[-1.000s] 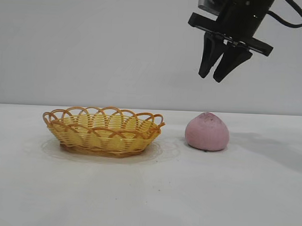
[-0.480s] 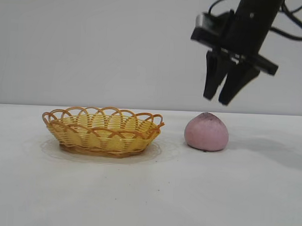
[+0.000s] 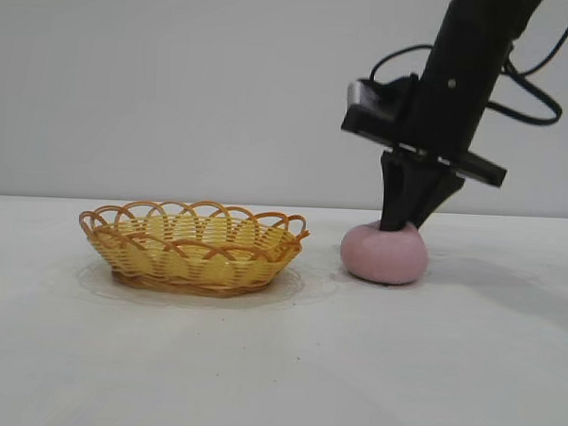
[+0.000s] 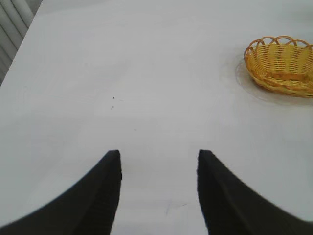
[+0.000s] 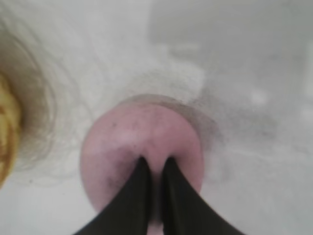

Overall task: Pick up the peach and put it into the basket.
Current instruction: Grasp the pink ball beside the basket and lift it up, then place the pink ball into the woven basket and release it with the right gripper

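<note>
The pink peach sits on the white table to the right of the yellow wicker basket, a short gap between them. My right gripper is straight down on the peach's top, its fingers almost together and pinching the top of the fruit between them. In the right wrist view the peach fills the middle, and the gripper tips pinch its crown with a thin pink strip between them. My left gripper is open and empty above bare table, out of the exterior view. The basket lies far off in the left wrist view.
The basket is empty, and a blurred part of it shows at the edge of the right wrist view. The white table stretches bare in front of both things. A grey wall stands behind.
My right gripper has come down from well above the peach onto its top, its fingers drawing closer together. The peach has shifted slightly towards the basket.
</note>
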Available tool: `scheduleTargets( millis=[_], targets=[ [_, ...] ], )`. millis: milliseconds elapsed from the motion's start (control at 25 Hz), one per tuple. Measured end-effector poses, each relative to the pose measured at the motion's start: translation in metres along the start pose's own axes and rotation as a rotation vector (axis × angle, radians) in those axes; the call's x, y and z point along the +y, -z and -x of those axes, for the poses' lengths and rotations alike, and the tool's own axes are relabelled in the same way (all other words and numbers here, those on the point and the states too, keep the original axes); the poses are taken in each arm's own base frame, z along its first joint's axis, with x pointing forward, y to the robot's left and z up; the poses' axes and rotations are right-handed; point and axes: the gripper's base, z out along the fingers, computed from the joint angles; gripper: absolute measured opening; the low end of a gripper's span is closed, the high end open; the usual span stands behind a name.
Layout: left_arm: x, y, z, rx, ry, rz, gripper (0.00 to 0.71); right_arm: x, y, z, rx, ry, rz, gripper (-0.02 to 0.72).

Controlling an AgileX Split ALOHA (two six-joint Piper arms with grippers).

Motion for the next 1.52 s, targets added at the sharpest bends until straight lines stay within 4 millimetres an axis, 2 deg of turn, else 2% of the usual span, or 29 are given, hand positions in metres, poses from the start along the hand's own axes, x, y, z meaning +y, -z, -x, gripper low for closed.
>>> scheduleTargets(
  millis=[200,360,600,800,840,880,960,1120,1160,1280,1320,1400,1520],
  targets=[
    [0.000,0.000,0.000,0.000,0.000,0.000,0.312,0.049,-0.015,0.008,-0.014,0.119,0.058,0.000],
    [0.000,0.000,0.000,0.000,0.000,0.000,0.312,0.071,-0.040,0.009,-0.001,0.158,0.080,0.000],
    [0.000,0.000,0.000,0.000,0.000,0.000,0.312,0.071,-0.089,0.004,0.081,0.156,0.092,0.000],
    [0.000,0.000,0.000,0.000,0.000,0.000,0.312,0.069,-0.105,0.002,0.101,0.152,0.092,0.000],
    [0.000,0.000,0.000,0.000,0.000,0.000,0.312,0.069,-0.106,0.002,0.101,0.152,0.091,0.055],
    [0.000,0.000,0.000,0.000,0.001,0.000,0.312,0.069,-0.107,0.002,0.101,0.151,0.090,0.055],
    [0.000,0.000,0.000,0.000,0.001,0.000,0.312,0.068,-0.108,0.002,0.096,0.149,0.086,0.147],
    [0.000,0.000,0.000,0.000,0.001,0.000,0.312,0.066,-0.106,0.004,0.078,0.153,0.065,0.346],
    [0.000,0.000,0.000,0.000,0.001,0.000,0.312,0.067,-0.100,0.005,0.067,0.148,0.061,0.369],
    [0.000,0.000,0.000,0.000,0.002,0.000,0.312,0.063,-0.075,0.012,0.013,0.118,0.048,0.361],
    [0.000,0.000,0.000,0.000,0.002,0.000,0.312,0.059,-0.065,0.015,-0.010,0.102,0.041,0.402],
    [0.000,0.000,0.000,0.000,0.002,0.000,0.312,0.049,-0.042,0.020,-0.061,0.077,0.025,0.387],
    [0.000,0.000,0.000,0.000,0.002,0.000,0.312,0.021,-0.022,0.020,-0.082,-0.001,-0.017,0.387]
  ],
)
